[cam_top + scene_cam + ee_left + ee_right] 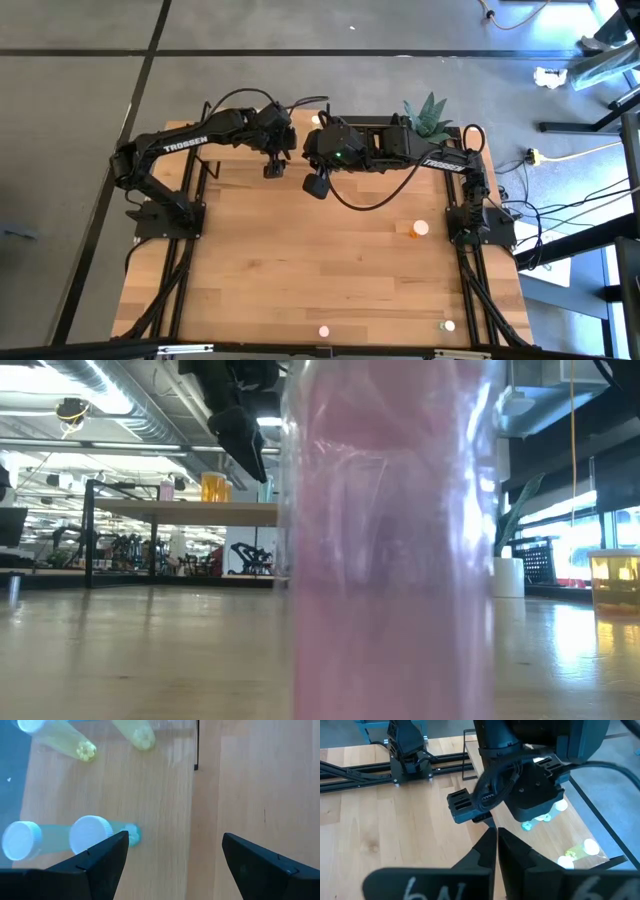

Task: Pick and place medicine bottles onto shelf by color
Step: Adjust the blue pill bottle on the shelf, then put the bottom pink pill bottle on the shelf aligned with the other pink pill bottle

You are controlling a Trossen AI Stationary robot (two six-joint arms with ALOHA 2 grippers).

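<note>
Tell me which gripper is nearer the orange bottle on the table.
Right. The right gripper hangs left of and beyond the orange bottle; the left gripper sits farther off, past the right one.

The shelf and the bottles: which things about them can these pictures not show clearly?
- Shelf, high view: both arms cover it.
- Low view: a pink bottle right at the lens blocks the middle and is blurred.
- Left wrist view: the left pincer, open, covers part of the green bottles; the yellowish bottles are cut by the edge.
</note>
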